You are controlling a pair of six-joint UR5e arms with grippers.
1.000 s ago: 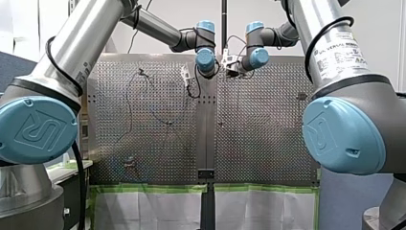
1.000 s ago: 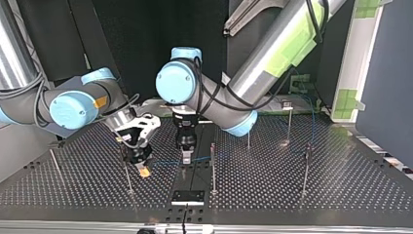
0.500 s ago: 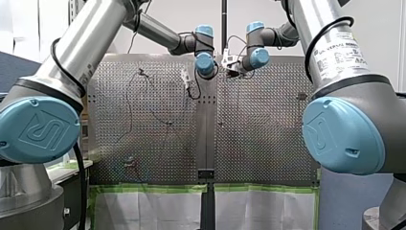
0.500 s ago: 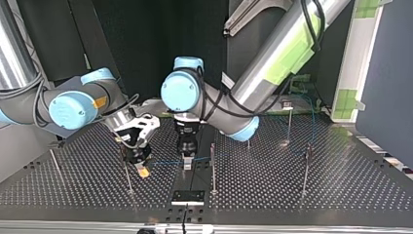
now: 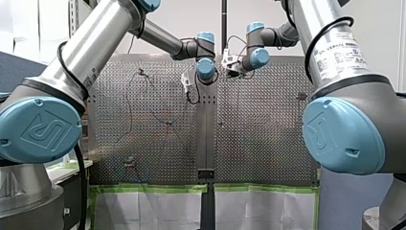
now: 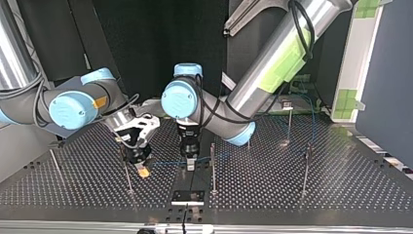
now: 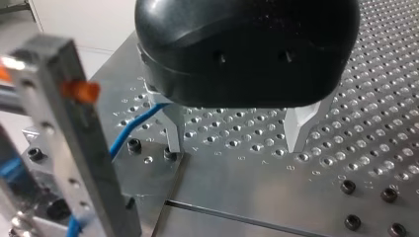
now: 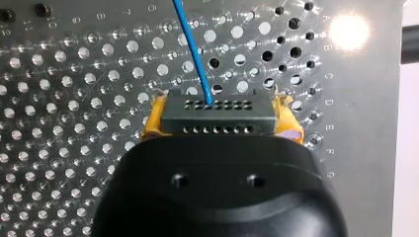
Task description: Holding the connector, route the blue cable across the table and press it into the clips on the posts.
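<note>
Blue cable runs straight out of the connector, and my right gripper has that connector clamped. Its yellow pads are closed against both ends of the dark block, whose rows of small holes face ahead. Below it lies the perforated table.

In the top view, this gripper hangs left of centre with the connector just above the plate. From there the cable runs roughly level toward the view's right. It passes my left gripper and reaches a thin post that stands just beside that gripper. More blue shows further off, near the far post at the view's right.

My left gripper points down at the table with its claw spread wide and nothing between the jaws. Its tips sit close over the plate. On its wrist camera the cable comes up to the outer side of one finger. I cannot tell whether it touches, because the gripper body hides the spot where they meet.

Close to that camera, beside the same finger, stands a square bar. It carries an orange tab near its upper end, possibly a clip, though it is too blurred for me to be sure. The cable is apart from that tab.
</note>
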